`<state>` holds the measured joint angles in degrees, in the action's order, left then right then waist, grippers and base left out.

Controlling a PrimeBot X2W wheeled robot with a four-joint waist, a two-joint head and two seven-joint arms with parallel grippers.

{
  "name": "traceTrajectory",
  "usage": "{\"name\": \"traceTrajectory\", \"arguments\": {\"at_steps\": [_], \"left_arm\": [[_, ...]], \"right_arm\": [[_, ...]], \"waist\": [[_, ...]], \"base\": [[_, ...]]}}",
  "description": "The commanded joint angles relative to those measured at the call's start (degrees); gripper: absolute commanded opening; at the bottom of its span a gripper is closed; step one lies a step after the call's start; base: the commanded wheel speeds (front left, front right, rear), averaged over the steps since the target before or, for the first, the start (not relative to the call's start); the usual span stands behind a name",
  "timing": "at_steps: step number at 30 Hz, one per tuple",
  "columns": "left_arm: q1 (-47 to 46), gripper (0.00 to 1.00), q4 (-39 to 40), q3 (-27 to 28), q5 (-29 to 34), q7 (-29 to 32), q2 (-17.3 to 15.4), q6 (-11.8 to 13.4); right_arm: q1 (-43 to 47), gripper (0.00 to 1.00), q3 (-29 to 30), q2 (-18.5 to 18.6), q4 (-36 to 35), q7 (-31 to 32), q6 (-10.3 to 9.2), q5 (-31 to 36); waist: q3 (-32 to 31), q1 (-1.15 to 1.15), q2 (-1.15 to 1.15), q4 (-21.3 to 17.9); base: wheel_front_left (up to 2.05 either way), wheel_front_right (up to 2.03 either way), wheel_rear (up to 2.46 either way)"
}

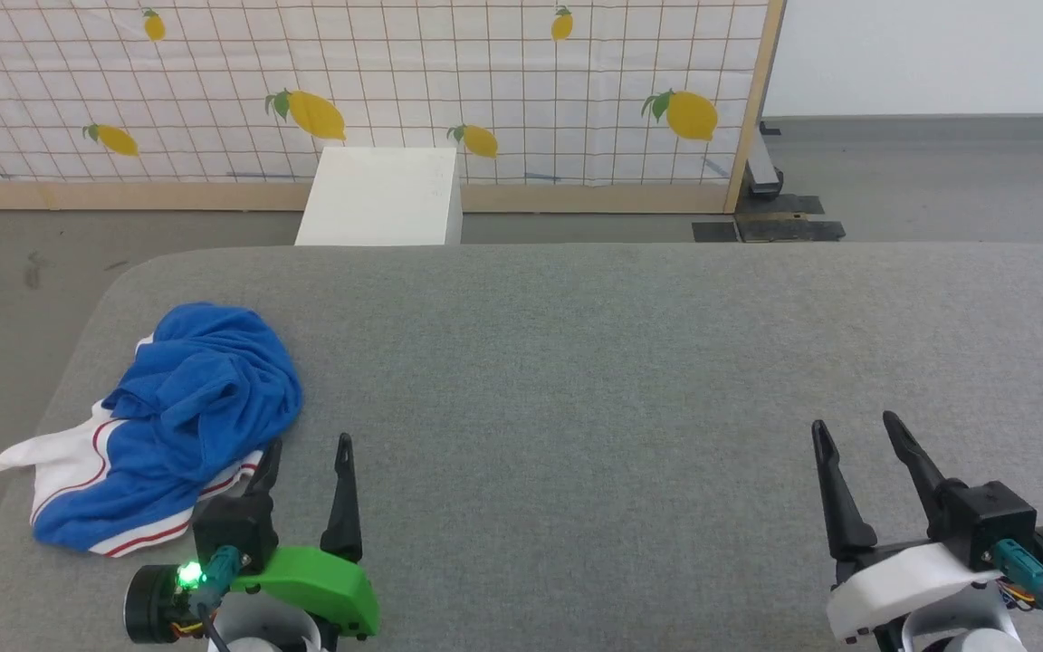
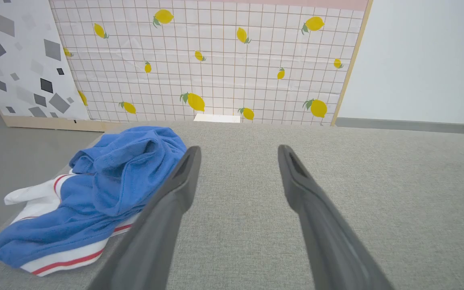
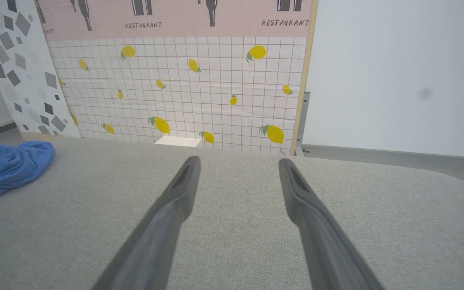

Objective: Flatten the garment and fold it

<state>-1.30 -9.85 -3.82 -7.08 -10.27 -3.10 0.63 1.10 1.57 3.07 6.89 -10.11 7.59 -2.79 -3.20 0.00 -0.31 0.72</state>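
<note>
In the head view, the garment [image 1: 177,426] lay in a crumpled heap on the left part of the grey padded table [image 1: 621,362], close to its left edge. A white sleeve part reached out toward that edge. The blue bulk was piled at the far end of the heap, and the hem with white and red stripes lay at the near end. The long axis of the heap ran roughly along the left edge, slanting a little toward the near-left corner. The left gripper [image 1: 309,444] stood just beside the near-right hem with its two fingers apart and nothing between them. The right gripper [image 1: 854,422] was well apart from the cloth, on the right side of the table, also spread and empty.

In the left wrist view, the garment lay to the left and a little ahead of the fingers. The left finger crossed in front of the striped hem. I cannot tell whether it touched the cloth. Between the fingers there was bare table.

In the right wrist view, a blue edge of the garment showed at the far left, and the spread fingers pointed over bare table.

I judge that the left arm was the nearer one, so the coming move would need a short reach to the left and forward.
</note>
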Motion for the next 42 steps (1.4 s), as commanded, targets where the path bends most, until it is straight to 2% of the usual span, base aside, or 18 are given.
{"name": "traceTrajectory", "arguments": {"at_steps": [1,31,37,42], "left_arm": [[-1.0,1.0,-0.4,-0.2,-0.9,-0.7,0.1,0.3],[-1.7,1.0,-4.0,-1.6,-3.1,-4.2,0.2,1.1],[-2.7,1.0,-4.3,-2.2,-3.2,-4.7,0.2,1.1],[-2.8,1.0,-4.2,-1.7,-2.7,-4.7,0.1,0.8]], "right_arm": [[-0.2,1.0,0.1,-0.1,0.3,-0.6,-0.07,-0.5],[0.0,1.0,0.7,-0.2,2.5,-3.9,-0.09,-1.8],[0.5,1.0,1.9,-0.2,2.6,-4.5,-0.1,-1.8],[0.8,1.0,2.1,-0.2,2.7,-4.6,-0.1,-2.5]], "waist": [[-0.1,0.0,0.23,0.0],[-1.4,0.0,0.3,0.3],[-1.1,0.0,0.31,4.2],[-0.9,0.0,0.31,11.0]], "base": [[0.0,0.0,0.0],[0.0,0.0,0.0],[0.0,0.0,0.0],[0.0,0.0,0.0]]}}
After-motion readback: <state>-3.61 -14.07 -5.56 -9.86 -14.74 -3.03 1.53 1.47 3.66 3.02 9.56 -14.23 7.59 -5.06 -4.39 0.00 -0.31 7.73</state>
